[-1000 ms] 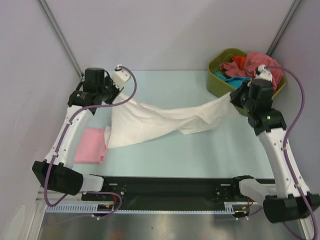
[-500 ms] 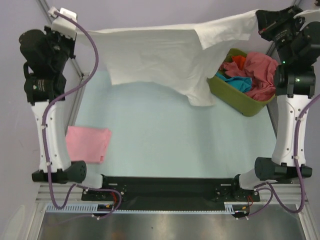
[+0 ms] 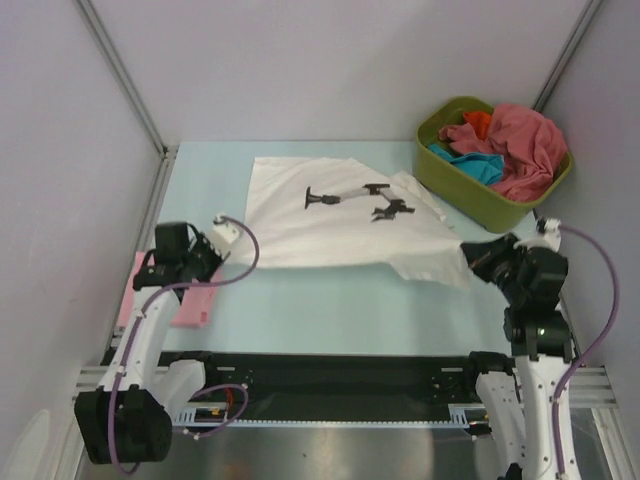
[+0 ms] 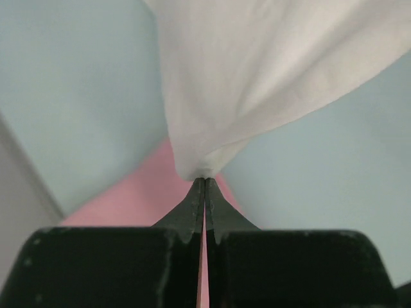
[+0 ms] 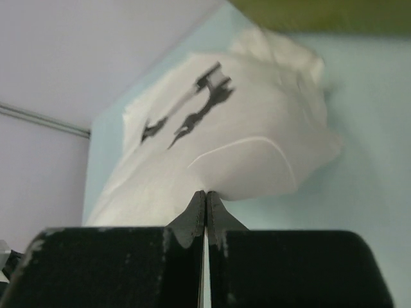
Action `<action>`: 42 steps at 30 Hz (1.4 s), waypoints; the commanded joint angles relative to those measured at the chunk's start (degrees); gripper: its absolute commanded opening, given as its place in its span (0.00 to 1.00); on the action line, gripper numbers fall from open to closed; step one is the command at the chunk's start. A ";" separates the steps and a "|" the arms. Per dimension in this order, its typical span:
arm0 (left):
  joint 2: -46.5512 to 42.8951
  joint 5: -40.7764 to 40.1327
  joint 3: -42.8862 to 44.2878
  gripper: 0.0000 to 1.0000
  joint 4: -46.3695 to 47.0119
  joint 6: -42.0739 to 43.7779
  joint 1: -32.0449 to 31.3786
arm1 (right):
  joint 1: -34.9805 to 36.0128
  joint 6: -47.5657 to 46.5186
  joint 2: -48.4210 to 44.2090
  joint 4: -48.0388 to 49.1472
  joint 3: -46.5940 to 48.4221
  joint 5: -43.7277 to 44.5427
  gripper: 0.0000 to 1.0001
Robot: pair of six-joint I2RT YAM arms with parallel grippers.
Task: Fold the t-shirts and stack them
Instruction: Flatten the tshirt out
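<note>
The large white t-shirt (image 3: 340, 215) lies only partly on the table, its near edge held up and its dark marks facing up. My left gripper (image 3: 215, 248) is shut on its near left corner, and my right gripper (image 3: 478, 258) is shut on its near right corner. In the left wrist view the white cloth (image 4: 257, 77) bunches right at the closed gripper tips (image 4: 205, 183), above the pink t-shirt (image 4: 128, 205). In the right wrist view the printed white shirt (image 5: 212, 147) runs away from the closed gripper tips (image 5: 205, 194). The folded pink t-shirt (image 3: 190, 305) lies at the left edge, partly under my left arm.
An olive-green tub (image 3: 490, 200) stands at the back right, holding a rose-red t-shirt (image 3: 520, 140), a teal one (image 3: 470, 165) and an orange one (image 3: 480, 120). Its rim (image 5: 334, 16) shows at the top of the right wrist view. Lilac walls close in the back and sides.
Both arms swung up and back, stretching the white shirt in the air, then came down towards the near edge. The shirt is now being lowered with its print up.
</note>
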 commanded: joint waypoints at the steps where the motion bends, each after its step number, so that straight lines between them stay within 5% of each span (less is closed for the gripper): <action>1: -7.19 6.76 -11.17 0.00 -1.79 9.88 -1.22 | 0.16 4.98 -10.04 -10.91 -12.61 -1.31 0.00; 3: -11.57 7.55 -18.04 0.03 -4.15 16.72 -2.36 | 0.51 6.57 -15.31 -13.37 -17.22 -2.47 0.00; 5: -14.92 7.20 -22.69 0.20 -7.56 21.22 -4.65 | 0.51 6.31 -16.74 -17.57 -20.48 -1.07 0.00; 6: -16.86 6.24 -23.76 0.32 -8.98 25.68 -5.00 | 0.51 6.22 -16.57 -18.56 -20.93 -0.72 0.00; 7: -20.27 5.71 -24.55 0.58 -10.30 27.47 -5.00 | 0.60 6.57 -16.22 -19.87 -21.11 -1.06 0.00; 8: -21.96 4.92 -25.35 0.65 -12.75 29.14 -5.00 | 0.60 6.66 -15.61 -20.41 -20.93 -0.72 0.00; 14: -23.75 3.07 -23.95 0.88 -13.51 30.32 -6.05 | 0.60 7.36 -10.77 -20.50 -21.90 1.48 0.00; 19: -9.86 2.99 -19.64 0.76 -18.48 25.21 -14.47 | 0.43 7.72 -9.11 -18.49 -21.28 1.57 0.00; 25: -3.87 -9.66 -23.77 0.69 -12.18 23.97 -22.48 | 0.51 7.19 -2.60 -15.15 -20.84 -0.80 0.00; 26: -2.82 -11.24 -24.38 0.62 -10.77 24.32 -22.67 | 0.77 7.19 -2.42 -14.62 -20.84 -0.63 0.00; 27: -0.46 -13.95 -24.39 0.42 -9.45 24.41 -22.67 | 0.78 6.93 -2.25 -14.53 -20.76 0.59 0.00; 29: 1.92 -14.86 -22.82 0.21 -9.87 24.32 -22.58 | 0.08 7.28 -1.81 -15.31 -20.67 1.13 0.00; 30: 2.89 -14.25 -21.85 0.03 -11.09 23.19 -22.67 | -0.01 7.80 -1.02 -15.84 -20.58 1.57 0.00; 38: -3.05 -12.13 -15.07 0.00 -22.43 21.68 -21.10 | -0.28 11.23 -1.71 -26.99 -14.53 8.77 0.00; 42: -9.48 -12.31 -15.51 0.00 -24.81 28.16 -9.71 | -0.45 10.18 -1.46 -36.22 -4.17 12.64 0.00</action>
